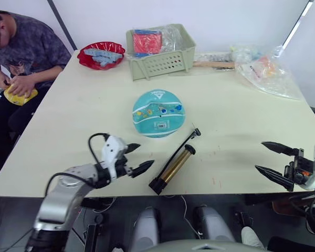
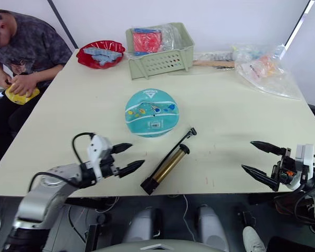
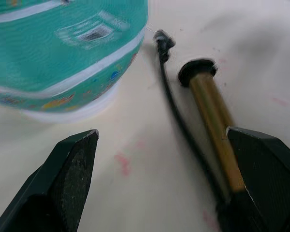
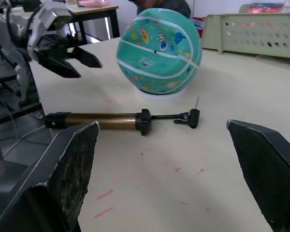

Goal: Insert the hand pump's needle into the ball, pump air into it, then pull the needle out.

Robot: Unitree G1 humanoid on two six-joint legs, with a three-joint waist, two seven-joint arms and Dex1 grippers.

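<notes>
Left gripper [image 1: 139, 157] jaws apart just left of the hand pump [image 1: 172, 170], which lies flat below the ball [image 1: 158, 113], right gripper [image 1: 270, 160] also spread, well right of pump; right wrist view catches the needle [image 4: 196, 103] pointing up at the hose end.

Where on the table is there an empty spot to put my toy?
Bare tabletop lies between the ball and the right end effector, and left of the ball. The far edge is crowded: red bowl, green basket, plastic bags.
</notes>
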